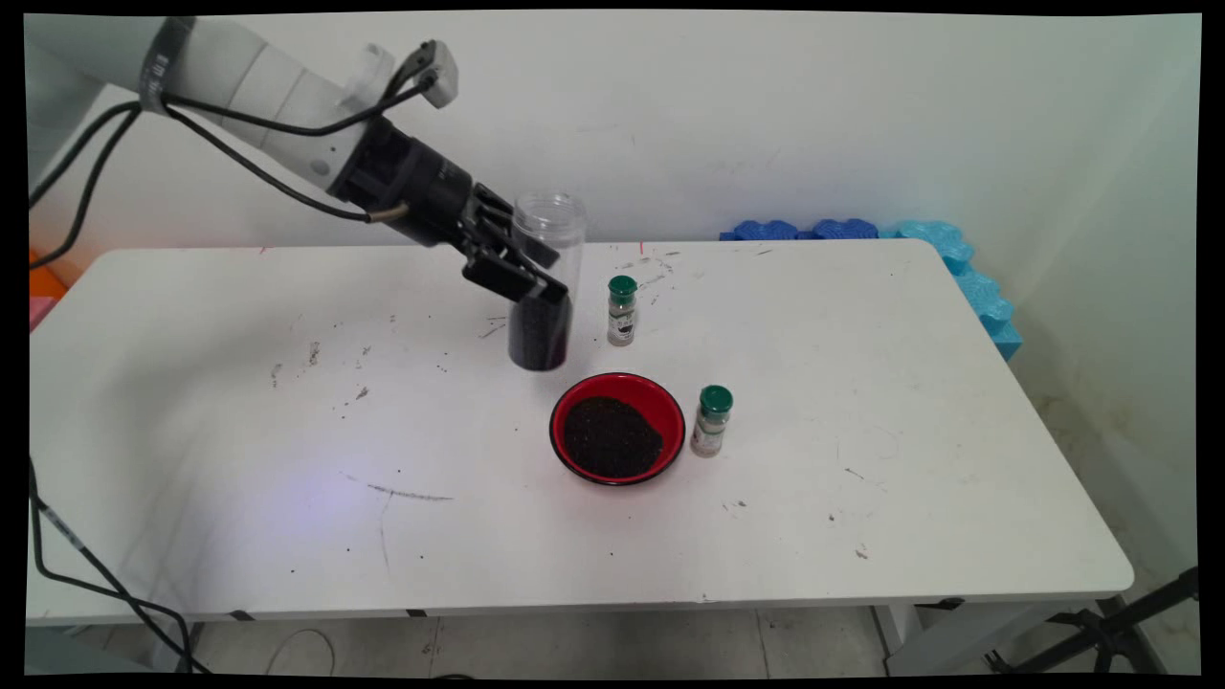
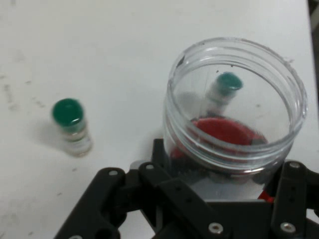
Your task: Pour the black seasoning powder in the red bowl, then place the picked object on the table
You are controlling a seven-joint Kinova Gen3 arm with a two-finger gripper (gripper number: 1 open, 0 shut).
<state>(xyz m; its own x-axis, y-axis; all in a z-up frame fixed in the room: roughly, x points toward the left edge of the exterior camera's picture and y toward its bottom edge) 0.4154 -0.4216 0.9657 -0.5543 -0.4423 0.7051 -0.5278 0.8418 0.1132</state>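
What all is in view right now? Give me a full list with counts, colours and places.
clear jar: 1, transparent with dark granules in its lower part, open top, upright, held above the table behind the bowl
red bowl: 1, red with black rim, dark granules inside, table centre
spice bottles: 2, green caps; one right of the jar, one right of the bowl
foam mats: blue, stacked by the wall past the table's far right corner
table: 1, white, scuffed
cables: black, left edge
gripper: 1, black, clamped on the jar's side
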